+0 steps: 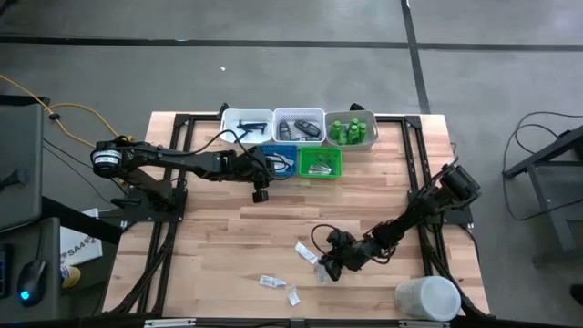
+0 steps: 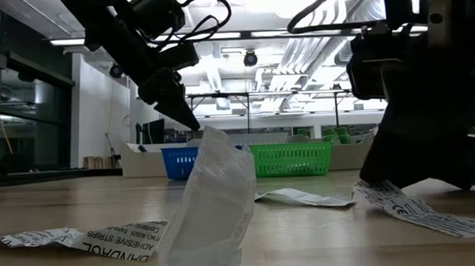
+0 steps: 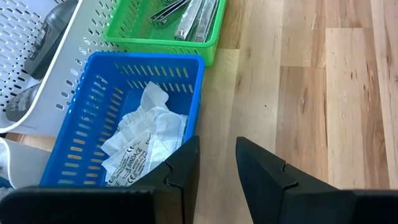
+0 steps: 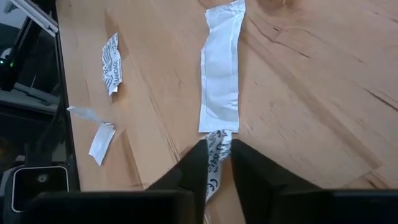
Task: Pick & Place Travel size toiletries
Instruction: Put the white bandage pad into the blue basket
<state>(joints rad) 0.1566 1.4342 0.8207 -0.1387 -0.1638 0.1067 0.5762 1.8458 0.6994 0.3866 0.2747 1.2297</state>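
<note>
Several small flat packets lie loose on the near part of the wooden table: a plain white one [image 4: 221, 68], a printed one [image 4: 112, 62] and a small one [image 4: 99, 142]. My right gripper [image 4: 216, 146] is down at the table among them [image 1: 325, 270], shut on a printed white packet [image 4: 214, 163]. My left gripper [image 3: 217, 146] hangs open above the table beside the blue tray [image 3: 74, 143], which holds crumpled white packets [image 3: 146, 134]. Nothing is between its fingers. My right gripper pinches the printed white packet between its two fingers, at the end [image 4: 216, 142] nearest the plain white packet. The fingers come slanting down from the table's right. The packet lies flat on the table [image 2: 421, 209].
Three white trays [image 1: 248, 123] [image 1: 299, 125] [image 1: 352, 129] stand along the far edge, one with green bottles. The blue tray and a green tray [image 1: 320, 162] stand just in front of them. A large white cylindrical container [image 1: 426, 298] stands at the near right corner.
</note>
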